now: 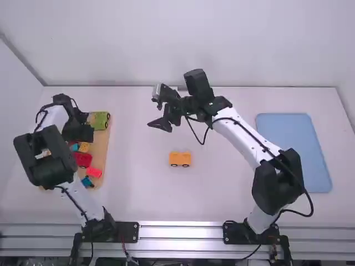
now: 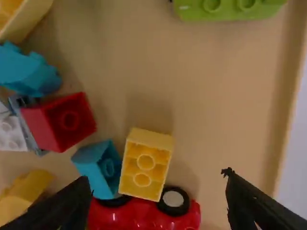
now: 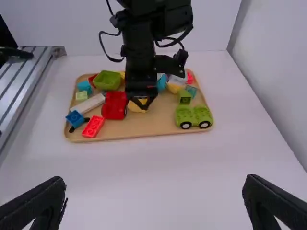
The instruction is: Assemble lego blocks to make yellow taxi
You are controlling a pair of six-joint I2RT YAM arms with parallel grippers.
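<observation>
The yellow block [image 2: 145, 165] lies in the wooden tray [image 1: 102, 145], below the left gripper [image 1: 82, 133], whose empty fingers stand spread near it.

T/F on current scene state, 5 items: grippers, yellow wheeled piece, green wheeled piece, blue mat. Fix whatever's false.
1. The left gripper is over the wooden tray. True.
2. The left gripper is shut on a yellow block. False: its fingers are apart, and the yellow block lies loose in the tray.
3. The yellow wheeled piece stands on the table, between the tray and the blue mat. True.
4. The green wheeled piece is on the blue mat. False: it is on the tray.
5. The right gripper is open and holds nothing. True.
</observation>
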